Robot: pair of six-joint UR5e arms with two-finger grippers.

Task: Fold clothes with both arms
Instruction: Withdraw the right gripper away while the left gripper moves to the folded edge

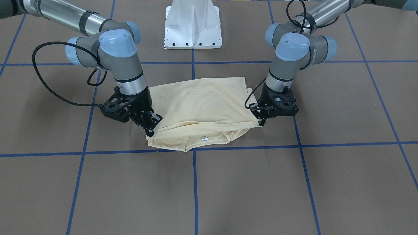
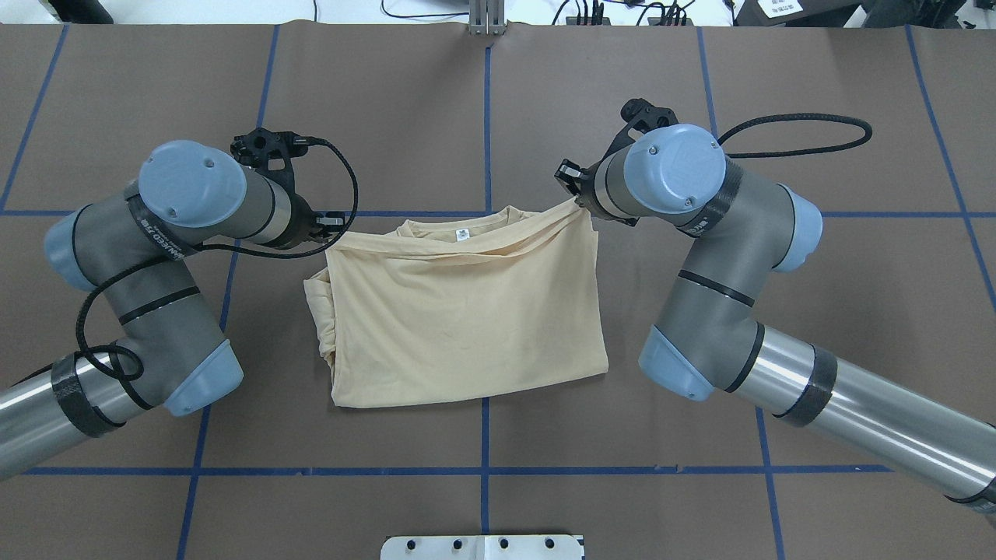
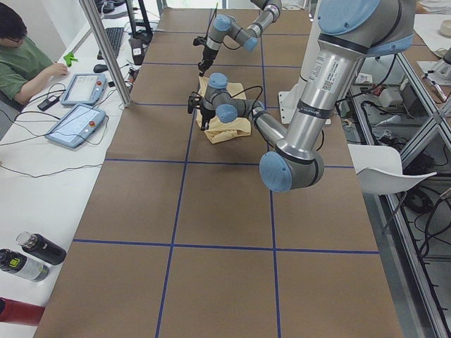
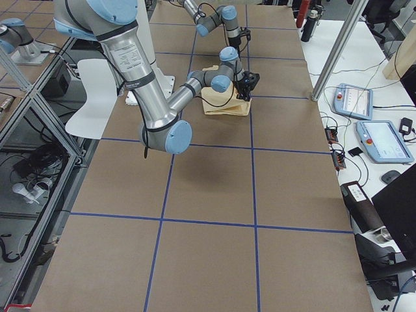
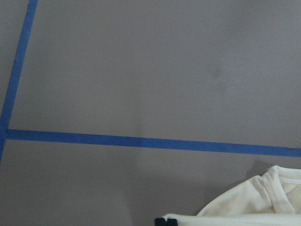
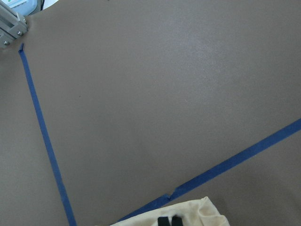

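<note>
The cream-yellow T-shirt [image 2: 467, 319] lies folded into a rough rectangle at the table's middle, print hidden, its white neck label [image 1: 204, 138] showing at the far edge. My left gripper [image 1: 261, 122] is shut on the top layer's corner at the collar side and holds it just above the table. My right gripper [image 1: 150, 131] is shut on the opposite corner of that layer. In the overhead view the left gripper [image 2: 320, 225] and right gripper [image 2: 580, 200] sit at the shirt's far corners. Each wrist view shows mostly table, with closed fingertips [image 5: 162, 221] [image 6: 169, 221] and a bit of cloth at the bottom edge.
Blue tape lines [image 2: 486, 117] grid the brown table. The white pedestal base [image 1: 193, 27] stands behind the shirt on the robot's side. A person [image 3: 21, 60] sits at a side table with tablets [image 3: 76, 125]. Bottles [image 3: 32, 257] lie nearby.
</note>
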